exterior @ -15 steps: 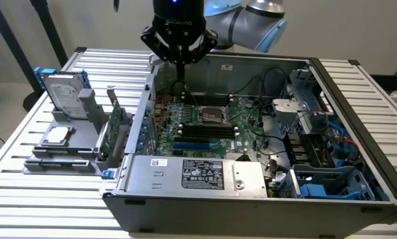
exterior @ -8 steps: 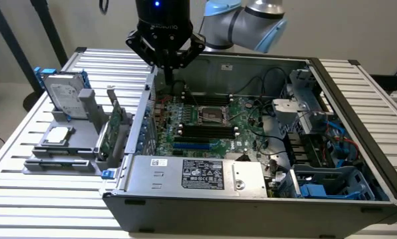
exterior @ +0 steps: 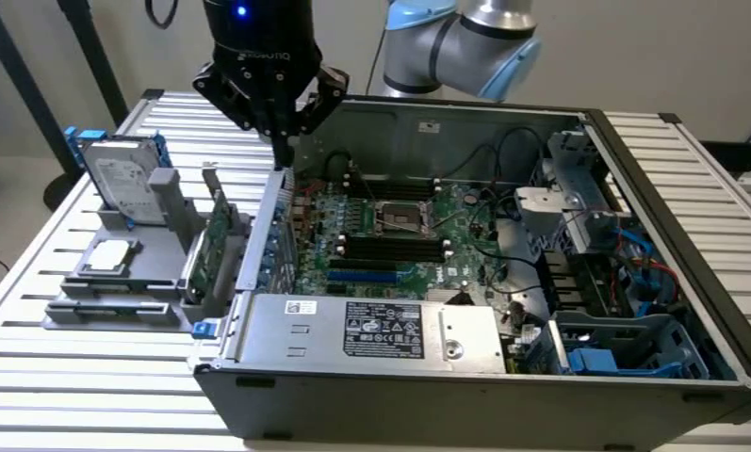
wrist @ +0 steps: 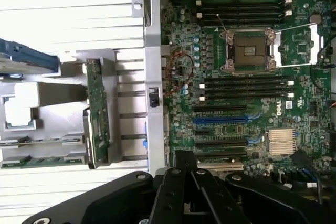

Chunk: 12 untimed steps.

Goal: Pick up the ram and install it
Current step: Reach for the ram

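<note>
**Ram not yet lifted, slots bare**

I've got the black tool (exterior: 281, 151) hanging over the wall of the open grey computer case (exterior: 350, 405) at the exterior view's left. Its fingertips are drawn together, with nothing between them that I can see. The ram, a thin green circuit strip (wrist: 37, 161), stands on edge in the grey parts holder (exterior: 161, 198) on the slatted metal worktop (exterior: 73, 377), outside the case and apart from the tool. On the green motherboard (exterior: 464, 202), the long black memory slots (exterior: 394, 250) look unfilled. I judge nothing done yet: pick-up and seating both remain.
</note>
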{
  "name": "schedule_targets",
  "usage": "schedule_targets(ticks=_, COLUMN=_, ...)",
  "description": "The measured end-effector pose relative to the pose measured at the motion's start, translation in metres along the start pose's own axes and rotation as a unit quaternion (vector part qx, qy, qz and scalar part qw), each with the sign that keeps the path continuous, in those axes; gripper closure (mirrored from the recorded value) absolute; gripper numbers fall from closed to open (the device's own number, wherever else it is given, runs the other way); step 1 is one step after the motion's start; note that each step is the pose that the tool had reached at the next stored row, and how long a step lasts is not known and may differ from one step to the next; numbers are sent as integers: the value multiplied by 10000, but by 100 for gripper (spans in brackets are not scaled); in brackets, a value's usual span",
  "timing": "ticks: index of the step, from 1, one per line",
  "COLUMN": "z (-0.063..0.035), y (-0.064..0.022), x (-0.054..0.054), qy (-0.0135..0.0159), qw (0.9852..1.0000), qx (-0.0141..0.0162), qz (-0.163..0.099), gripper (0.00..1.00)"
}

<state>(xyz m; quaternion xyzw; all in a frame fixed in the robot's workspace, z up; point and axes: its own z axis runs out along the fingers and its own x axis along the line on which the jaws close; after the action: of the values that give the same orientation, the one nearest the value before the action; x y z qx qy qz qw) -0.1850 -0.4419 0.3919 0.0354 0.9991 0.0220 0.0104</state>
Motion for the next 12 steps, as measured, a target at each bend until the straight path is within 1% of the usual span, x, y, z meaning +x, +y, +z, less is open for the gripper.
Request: schedule_targets(ticks=12, z=7, y=-118, x=538, qy=-3, qw=10000, qx=38, qz=-1, gripper=89)
